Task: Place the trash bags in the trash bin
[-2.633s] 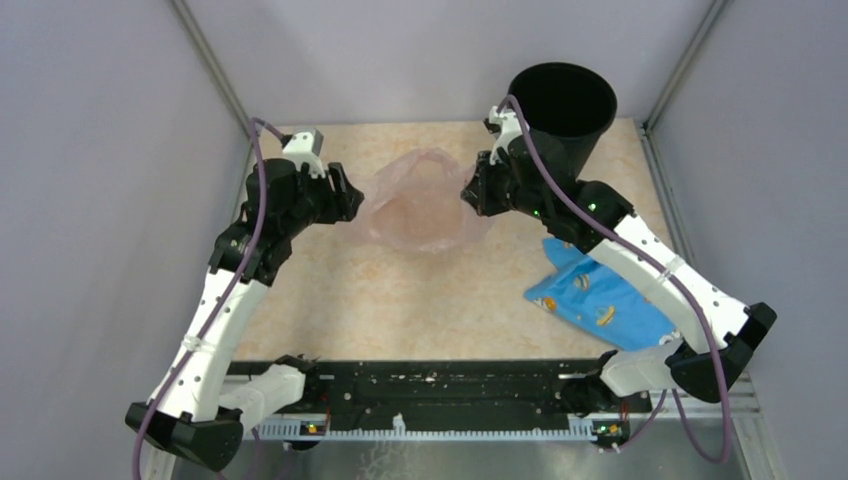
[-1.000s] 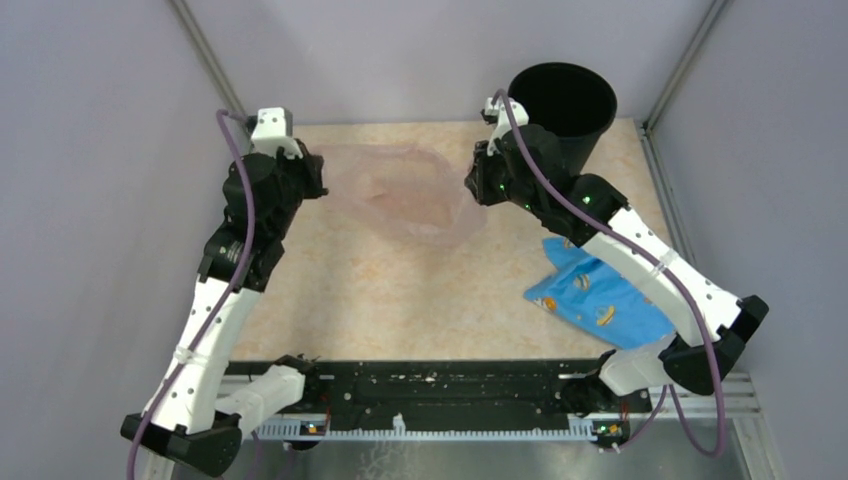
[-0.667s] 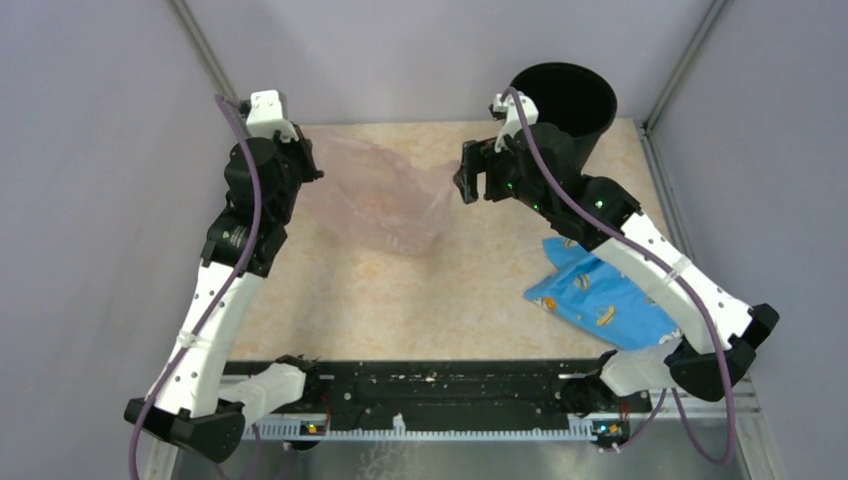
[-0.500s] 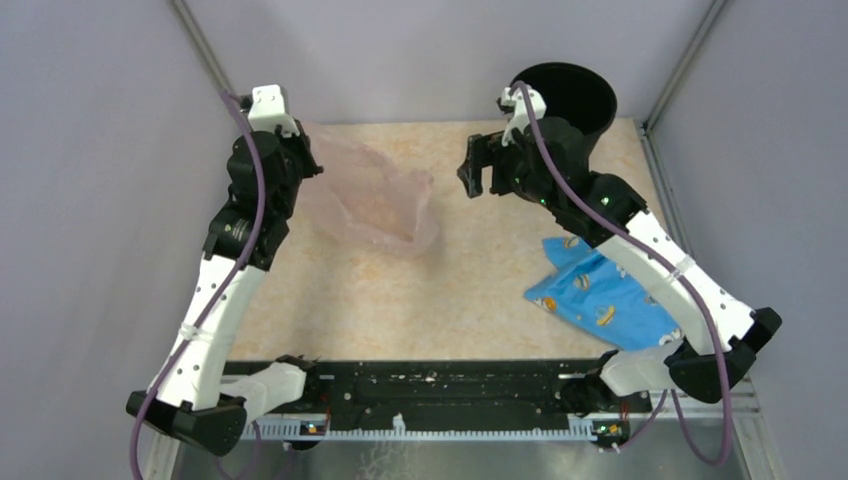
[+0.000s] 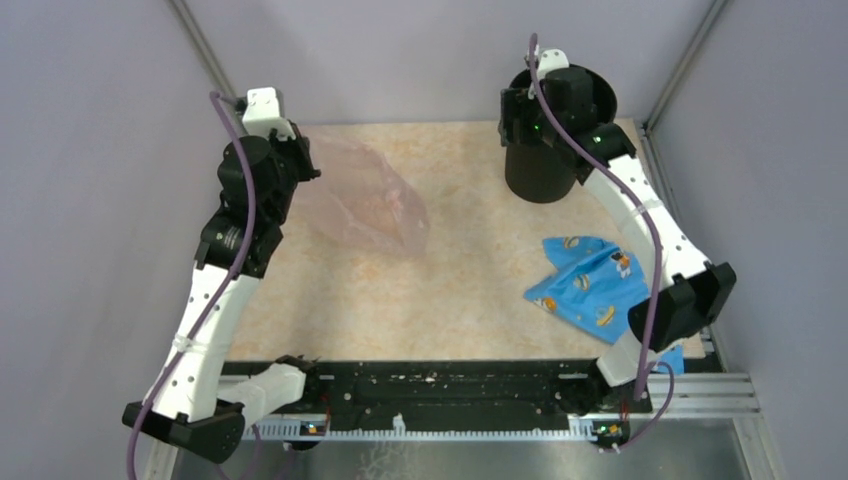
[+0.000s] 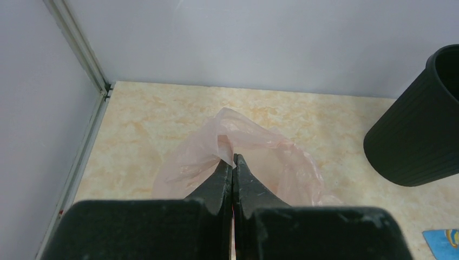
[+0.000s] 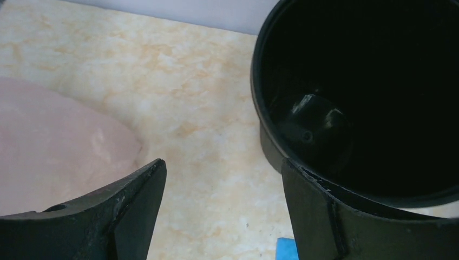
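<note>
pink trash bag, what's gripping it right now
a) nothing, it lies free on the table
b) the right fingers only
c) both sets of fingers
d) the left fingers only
D: in the left wrist view the left fingers are pinched shut on a fold of the pink trash bag, while the right fingers stand wide apart beside the black trash bin with nothing between them.

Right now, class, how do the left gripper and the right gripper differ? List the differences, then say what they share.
The left gripper is shut, pinching the pink bag; the right gripper is open and holds nothing. The left gripper is at the far left of the table, well apart from the black bin; the right gripper hangs by the bin's rim. Both have black fingers.
</note>
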You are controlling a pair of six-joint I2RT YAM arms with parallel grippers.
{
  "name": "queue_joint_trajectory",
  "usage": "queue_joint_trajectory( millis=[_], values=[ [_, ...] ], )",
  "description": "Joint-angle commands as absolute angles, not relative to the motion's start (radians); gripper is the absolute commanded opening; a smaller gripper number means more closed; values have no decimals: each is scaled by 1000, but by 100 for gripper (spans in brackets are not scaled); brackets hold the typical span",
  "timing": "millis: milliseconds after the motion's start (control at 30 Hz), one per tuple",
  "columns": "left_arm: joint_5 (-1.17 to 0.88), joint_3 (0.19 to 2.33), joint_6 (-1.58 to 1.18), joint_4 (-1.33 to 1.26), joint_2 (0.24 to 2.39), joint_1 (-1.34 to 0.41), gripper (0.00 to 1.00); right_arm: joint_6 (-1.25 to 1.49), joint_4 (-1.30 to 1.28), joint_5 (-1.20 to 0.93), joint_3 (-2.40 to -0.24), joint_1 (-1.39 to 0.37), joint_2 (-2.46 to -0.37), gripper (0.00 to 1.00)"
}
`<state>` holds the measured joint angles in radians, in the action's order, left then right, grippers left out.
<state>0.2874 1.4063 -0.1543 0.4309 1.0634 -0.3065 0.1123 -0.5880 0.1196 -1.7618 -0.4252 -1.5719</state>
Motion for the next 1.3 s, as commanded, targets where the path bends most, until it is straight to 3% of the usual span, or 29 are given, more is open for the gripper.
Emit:
queue_joint_trajectory(
  millis=[0, 400, 600, 900, 1267],
  values=[
    [252, 1436, -155, 417, 1034, -308, 0, 5, -590, 91, -1867, -389, -1662, 75],
    [227, 1454, -161, 439, 1025, -310, 0, -194, -732, 91, -2133, -345, -1920, 63],
    [226, 1469, -163, 442, 1024, -310, 0, -214, -792, 94, -2191, -345, -1989, 51],
    [202, 1468, -173, 359, 988, -310, 0, -167, -818, 46, -2187, -381, -1940, 1],
    [225, 1468, -190, 248, 942, -310, 0, 28, -800, -108, -2078, -439, -1808, 0]
  ],
)
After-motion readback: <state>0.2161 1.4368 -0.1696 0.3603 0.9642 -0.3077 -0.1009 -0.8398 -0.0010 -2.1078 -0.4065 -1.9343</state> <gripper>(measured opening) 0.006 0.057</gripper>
